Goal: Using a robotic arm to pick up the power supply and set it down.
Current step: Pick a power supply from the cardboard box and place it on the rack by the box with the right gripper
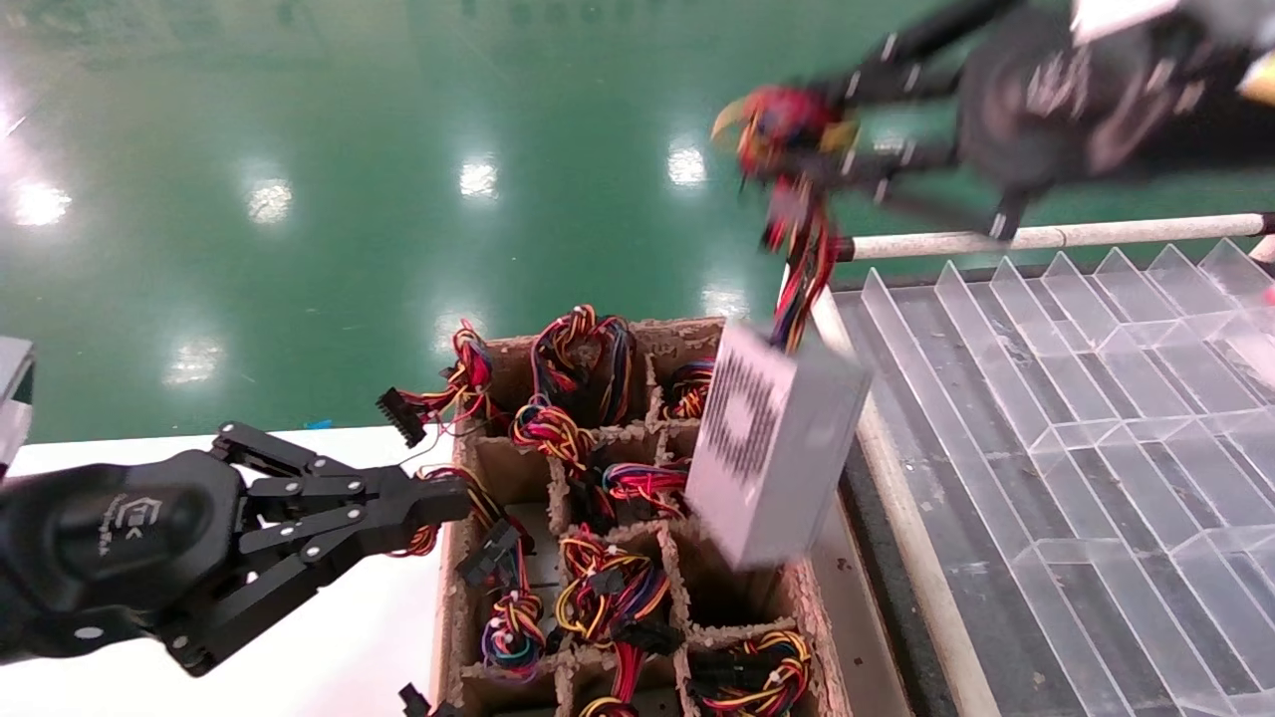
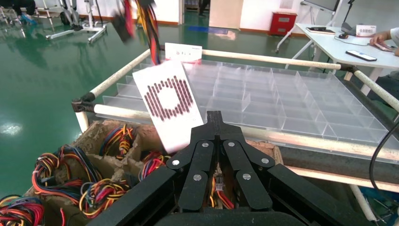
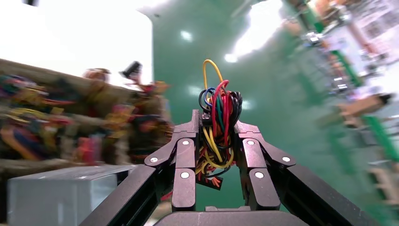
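The black linked-finger right gripper [image 1: 797,134] pinches the red, yellow and black wire bundle [image 3: 217,123], so the small grey vented metal power supply [image 1: 772,453] dangles tilted over the brown cardboard divider box [image 1: 652,558], likely heavy and prone to swinging, while the left gripper [image 1: 438,503], pressed together, waits beside that box

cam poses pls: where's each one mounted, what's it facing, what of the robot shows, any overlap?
Head: on the head, looking down at the cardboard crate and clear tray; both claws show.
Left wrist: behind the left claw, facing tray and hanging power supply.
Right wrist: behind the right claw, clamped on the wire bundle.
Shared: the power supply appears in all three.
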